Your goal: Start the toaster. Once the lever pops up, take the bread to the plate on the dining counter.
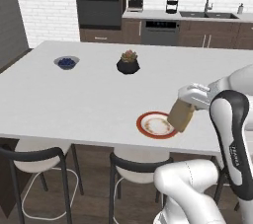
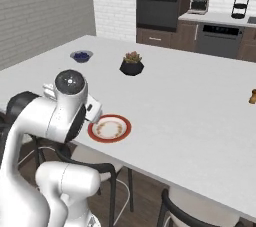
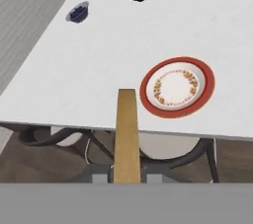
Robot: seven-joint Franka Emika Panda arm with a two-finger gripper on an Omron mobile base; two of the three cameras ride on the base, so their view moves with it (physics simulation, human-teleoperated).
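My gripper (image 1: 189, 103) is shut on the bread (image 1: 181, 116), a tan-brown slice that hangs tilted just above the near edge of the dining counter (image 1: 94, 97). The red-rimmed plate (image 1: 144, 123) lies on the counter directly to the left of the slice, and the slice's lower corner overlaps the plate's right rim in the left base view. In the hand view the bread (image 3: 127, 134) shows edge-on, with the plate (image 3: 209, 77) up and to its right. In the right base view the plate (image 2: 93, 131) lies beside my arm. The toaster is out of view.
A small bowl of blue berries (image 1: 66, 62) and a black pot with a plant (image 1: 128, 63) stand farther back on the counter. Black wire stools (image 1: 35, 158) (image 1: 138, 166) are tucked under the near edge. A small brown object (image 2: 253, 96) sits at the far right.
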